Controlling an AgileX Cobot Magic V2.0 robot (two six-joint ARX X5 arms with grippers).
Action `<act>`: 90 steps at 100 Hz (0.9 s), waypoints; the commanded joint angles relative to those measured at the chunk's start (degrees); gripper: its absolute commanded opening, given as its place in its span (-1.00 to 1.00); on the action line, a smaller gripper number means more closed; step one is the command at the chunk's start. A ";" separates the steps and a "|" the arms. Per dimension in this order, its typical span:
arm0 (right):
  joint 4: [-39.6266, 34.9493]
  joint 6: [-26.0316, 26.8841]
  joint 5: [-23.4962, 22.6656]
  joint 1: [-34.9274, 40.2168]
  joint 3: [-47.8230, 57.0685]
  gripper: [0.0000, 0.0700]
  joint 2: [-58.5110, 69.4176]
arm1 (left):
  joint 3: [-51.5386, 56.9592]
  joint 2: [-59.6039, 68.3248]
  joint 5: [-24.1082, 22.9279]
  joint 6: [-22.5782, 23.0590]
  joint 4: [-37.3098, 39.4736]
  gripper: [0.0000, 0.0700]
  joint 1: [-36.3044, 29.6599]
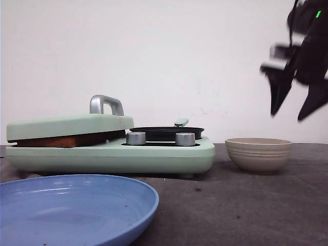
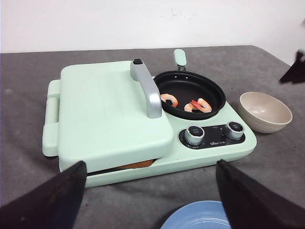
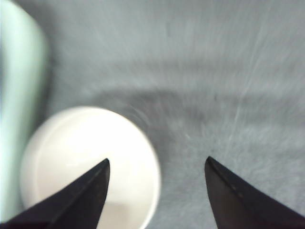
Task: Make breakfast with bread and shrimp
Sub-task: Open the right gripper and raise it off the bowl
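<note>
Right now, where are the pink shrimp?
The pink shrimp lie in the round black pan on the mint-green cooker, beside its closed lid, behind two silver knobs.

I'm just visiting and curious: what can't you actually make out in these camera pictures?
- Bread: only a brown edge shows under the press lid, front and left wrist views.
- Shrimp: hidden by the pan rim in the front view.
- Blue plate: cut off by frame edges.
- Bowl: right wrist view is motion-blurred.
- Right end effector: blurred in front view.

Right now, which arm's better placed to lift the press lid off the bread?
Left, probably. Its open gripper faces the lid handle directly, with the bread showing under the lid. The right gripper hangs open above the bowl, farther from it.
</note>
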 commanded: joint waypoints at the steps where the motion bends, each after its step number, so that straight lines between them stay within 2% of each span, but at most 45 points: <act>1: -0.02 -0.66 -2.73 0.02 1.01 0.11 -1.46 | 0.20 0.11 -0.22 0.63 0.59 0.34 -0.15; 27: -3.21 -1.27 -10.60 0.74 1.01 0.11 -11.93 | 0.20 0.11 -0.20 -0.44 0.61 0.34 -0.15; 48: -7.48 -2.67 -12.44 2.62 1.01 0.10 -20.04 | 0.20 0.11 -0.22 -0.48 0.61 0.34 -0.15; 53: -7.78 -2.67 -12.41 3.15 1.01 0.00 -21.88 | 0.20 0.11 -0.20 -0.77 0.63 0.34 -0.15; 65: -8.24 -2.84 -12.79 5.07 0.98 -0.43 -25.51 | 0.20 0.11 -0.22 -0.96 0.61 0.30 -0.15; 72: -8.87 -2.84 -12.79 6.38 0.85 -0.66 -27.41 | 0.20 0.11 -0.24 -2.03 0.59 0.06 -0.15; 84: -7.85 -2.86 -12.74 8.74 -0.76 -0.97 -31.17 | 0.20 0.11 -0.22 -3.78 0.59 -0.60 -0.15; 90: -6.45 -2.84 -12.74 9.97 -2.43 -0.99 -33.27 | 0.20 0.11 -0.22 -3.89 0.61 -0.91 -0.15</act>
